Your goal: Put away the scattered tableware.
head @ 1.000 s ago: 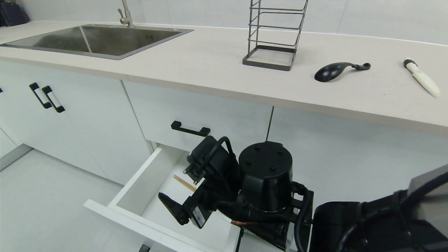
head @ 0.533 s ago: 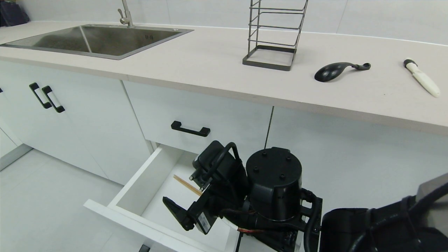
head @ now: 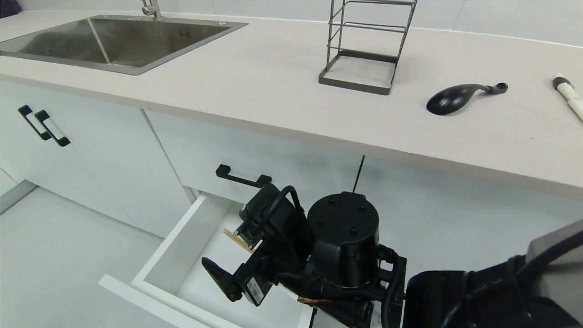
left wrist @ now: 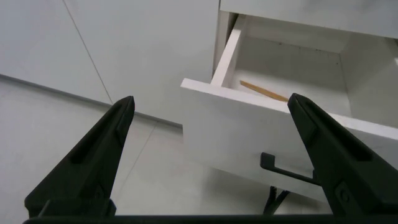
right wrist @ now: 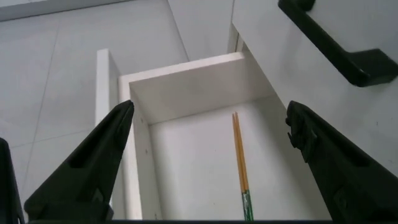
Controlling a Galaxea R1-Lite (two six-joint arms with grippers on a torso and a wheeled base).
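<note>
Now | chopsticks (right wrist: 239,155): slim, wooden, green-tipped, in drawer (right wrist: 186,81) | right hand (right wrist: 208,115) spread | left hand (left wrist: 211,102) spread

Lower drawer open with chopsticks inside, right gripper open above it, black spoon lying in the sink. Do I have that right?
One thing is off: the head view shows the black spoon lying on the countertop, right of the wire rack. The rest holds: the lower drawer is open with chopsticks inside, and the right gripper is open above it.

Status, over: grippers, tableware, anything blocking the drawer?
Left gripper open, empty, facing the drawer front. Right gripper open, empty, over the open drawer. Chopsticks inside; black spoon and white-handled utensil on countertop. Drawer unobstructed.
</note>
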